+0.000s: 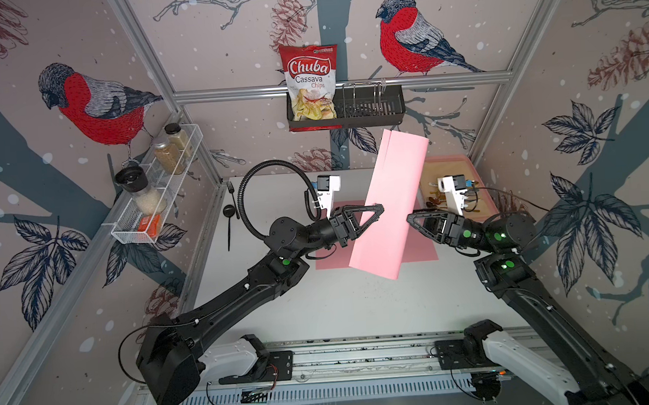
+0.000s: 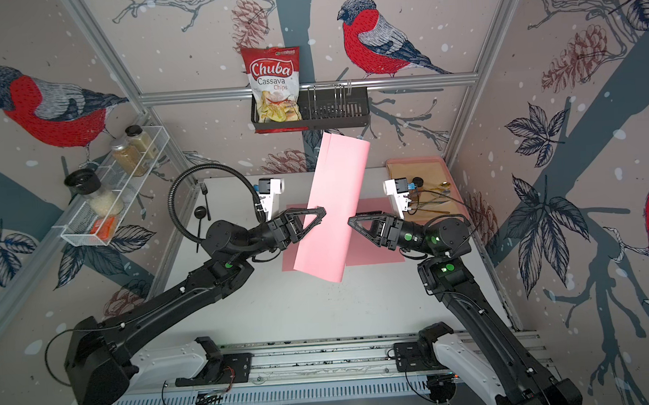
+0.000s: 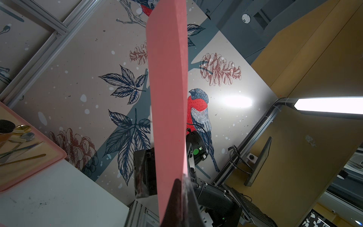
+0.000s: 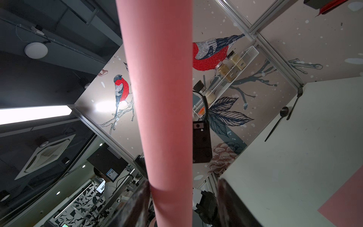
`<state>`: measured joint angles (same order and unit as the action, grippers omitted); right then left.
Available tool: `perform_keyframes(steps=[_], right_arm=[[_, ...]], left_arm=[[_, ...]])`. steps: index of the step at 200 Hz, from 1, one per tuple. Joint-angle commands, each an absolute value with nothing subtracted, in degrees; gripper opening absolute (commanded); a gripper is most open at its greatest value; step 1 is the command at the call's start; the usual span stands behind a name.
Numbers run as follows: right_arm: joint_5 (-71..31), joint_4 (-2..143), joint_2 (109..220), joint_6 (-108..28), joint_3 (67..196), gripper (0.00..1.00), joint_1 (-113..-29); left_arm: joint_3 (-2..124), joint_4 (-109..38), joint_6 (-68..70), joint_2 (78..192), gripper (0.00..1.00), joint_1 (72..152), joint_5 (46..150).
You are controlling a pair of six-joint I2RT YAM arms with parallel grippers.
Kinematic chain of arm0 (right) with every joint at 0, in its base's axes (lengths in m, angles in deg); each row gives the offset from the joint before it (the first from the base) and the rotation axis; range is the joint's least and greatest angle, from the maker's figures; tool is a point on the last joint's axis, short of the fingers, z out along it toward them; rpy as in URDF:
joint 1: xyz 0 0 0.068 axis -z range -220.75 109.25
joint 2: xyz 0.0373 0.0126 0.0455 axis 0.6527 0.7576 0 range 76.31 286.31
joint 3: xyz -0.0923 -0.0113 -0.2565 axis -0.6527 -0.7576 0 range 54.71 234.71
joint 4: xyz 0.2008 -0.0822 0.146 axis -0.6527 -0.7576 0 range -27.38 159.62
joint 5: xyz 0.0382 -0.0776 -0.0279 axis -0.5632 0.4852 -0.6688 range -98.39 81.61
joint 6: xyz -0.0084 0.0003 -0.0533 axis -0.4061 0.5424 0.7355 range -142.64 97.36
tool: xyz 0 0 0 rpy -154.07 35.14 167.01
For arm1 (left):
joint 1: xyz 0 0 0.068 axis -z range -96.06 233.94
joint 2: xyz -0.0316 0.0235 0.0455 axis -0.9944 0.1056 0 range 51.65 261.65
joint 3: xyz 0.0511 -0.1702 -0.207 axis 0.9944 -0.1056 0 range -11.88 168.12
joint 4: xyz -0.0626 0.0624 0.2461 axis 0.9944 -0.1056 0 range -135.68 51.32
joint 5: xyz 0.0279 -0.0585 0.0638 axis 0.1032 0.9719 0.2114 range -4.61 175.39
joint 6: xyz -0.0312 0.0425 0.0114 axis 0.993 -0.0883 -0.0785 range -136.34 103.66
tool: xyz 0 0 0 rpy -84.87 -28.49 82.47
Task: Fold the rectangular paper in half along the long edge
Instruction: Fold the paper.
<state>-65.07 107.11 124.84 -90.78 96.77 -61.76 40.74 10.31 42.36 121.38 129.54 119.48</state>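
Holding the pink paper (image 1: pixel 391 200) up in the air above the bench (image 1: pixel 340 309), I judge the fold only half made. The sheet is doubled over lengthwise, but the bend on the right arm's side looks rounded, not creased. My left claw (image 1: pixel 379 209) is clamped tight on the opposite side, where the free edges meet. My right claw (image 1: pixel 410 218) stands apart with its jaws either side of the bend, gripping nothing. In the right wrist view the paper (image 4: pixel 163 98) runs between those jaws. What is left, as I read it, is pressing the bend into a sharp crease and laying the sheet down.

I cannot tell whether the two long edges line up, because the left claw covers them. A second pink sheet (image 2: pixel 375 256) lies on the bench, mostly hidden beneath the raised one. The right claw's fingertips show, blurred, near the bottom of its wrist view.
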Motion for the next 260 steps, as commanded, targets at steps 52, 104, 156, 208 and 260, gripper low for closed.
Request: perform_keyframes(steps=[52, 104, 156, 208, 260], right_arm=[[-63.55, 127.80, 127.24, -102.25, 94.72, 0.49, -61.68], [-62.39, 129.60, 127.37, -103.09, 94.91, 0.46, -62.14], [-60.95, 125.88, 127.55, -99.58, 95.08, 0.53, -64.25], [-58.78, 123.95, 128.59, -96.47, 95.41, 0.50, -67.47], [-56.33, 127.47, 130.50, -97.14, 94.59, 0.43, -69.77]], left_arm=[[40.85, 15.13, 43.97, 122.22, 0.07, 129.64, 119.24], [40.68, 15.70, 44.42, 122.83, 0.13, 129.64, 119.24], [40.38, 17.14, 45.27, 123.16, 0.14, 129.64, 119.35], [40.40, 17.43, 45.48, 123.52, 0.14, 129.65, 119.40], [40.66, 18.69, 46.22, 124.31, 0.14, 129.71, 119.63]])
